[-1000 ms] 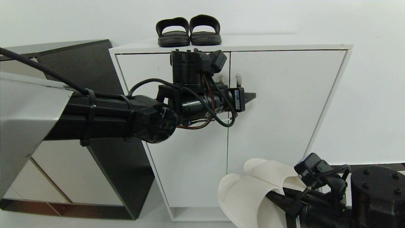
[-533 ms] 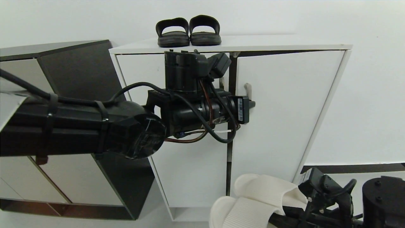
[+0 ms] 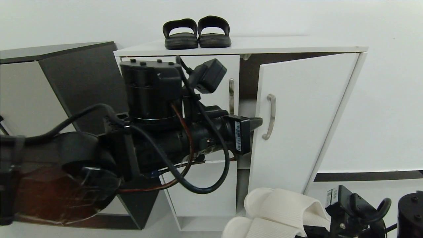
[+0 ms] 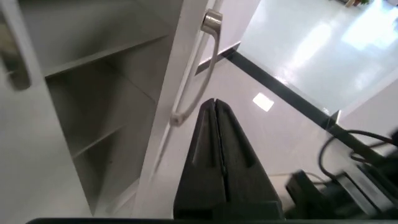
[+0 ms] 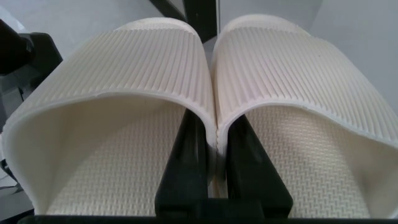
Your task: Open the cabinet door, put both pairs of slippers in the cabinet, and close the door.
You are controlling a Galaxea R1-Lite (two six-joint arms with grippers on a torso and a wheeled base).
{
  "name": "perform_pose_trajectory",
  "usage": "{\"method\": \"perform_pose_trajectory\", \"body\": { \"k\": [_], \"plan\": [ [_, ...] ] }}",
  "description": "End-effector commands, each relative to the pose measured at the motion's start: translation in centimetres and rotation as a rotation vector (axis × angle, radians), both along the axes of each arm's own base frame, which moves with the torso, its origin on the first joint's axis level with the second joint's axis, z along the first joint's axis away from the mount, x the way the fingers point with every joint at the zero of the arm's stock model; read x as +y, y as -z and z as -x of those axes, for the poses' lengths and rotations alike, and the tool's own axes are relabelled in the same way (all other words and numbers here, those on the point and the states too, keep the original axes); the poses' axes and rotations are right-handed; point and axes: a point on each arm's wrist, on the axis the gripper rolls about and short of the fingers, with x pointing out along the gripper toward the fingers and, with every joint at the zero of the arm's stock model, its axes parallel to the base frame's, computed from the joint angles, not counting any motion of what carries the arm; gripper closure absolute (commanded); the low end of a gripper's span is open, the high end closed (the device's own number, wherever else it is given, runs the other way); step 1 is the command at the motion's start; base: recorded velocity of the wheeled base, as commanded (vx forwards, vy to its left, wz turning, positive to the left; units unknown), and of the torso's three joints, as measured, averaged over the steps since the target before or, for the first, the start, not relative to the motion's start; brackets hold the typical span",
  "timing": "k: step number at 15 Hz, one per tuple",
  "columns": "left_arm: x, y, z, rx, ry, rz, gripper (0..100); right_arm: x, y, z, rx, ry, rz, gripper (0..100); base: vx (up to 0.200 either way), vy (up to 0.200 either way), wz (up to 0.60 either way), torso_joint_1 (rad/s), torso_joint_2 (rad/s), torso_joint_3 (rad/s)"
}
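The white cabinet has its right door swung partly open, and shelves show inside. My left gripper is shut with nothing in it. Its tips sit at the door's free edge, just beside the door handle. A pair of black slippers stands on the cabinet top. Low in front of the cabinet, my right gripper is shut on the touching inner sides of the white slippers, holding both together.
A dark cabinet stands against the white cabinet's left side. The left door is closed, with its handle near the gap. Bare floor and white wall lie to the right.
The right door has swung from closed to partly open. My left arm has drawn back toward the camera. My right arm with the white slippers has sunk lower in view.
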Motion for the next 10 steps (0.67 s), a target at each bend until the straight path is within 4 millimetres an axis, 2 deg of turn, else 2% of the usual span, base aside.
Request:
{"method": "perform_pose_trajectory", "body": {
  "k": [1, 6, 10],
  "plan": [
    [2.4, -1.2, 1.1, -0.016, -0.031, 0.033, 100, 0.0, 0.0, 0.0, -0.001, -0.001, -0.002, 100, 0.0, 0.0, 0.0, 0.0, 0.0, 0.0],
    [1.1, -0.1, -4.5, 0.015, -0.068, 0.035, 100, 0.0, 0.0, 0.0, -0.001, 0.001, -0.001, 100, 0.0, 0.0, 0.0, 0.0, 0.0, 0.0],
    [-0.8, 0.3, -7.3, 0.021, -0.07, 0.058, 100, 0.2, 0.3, 0.3, 0.02, -0.015, 0.026, 100, 0.0, 0.0, 0.0, 0.0, 0.0, 0.0]
  ]
}}
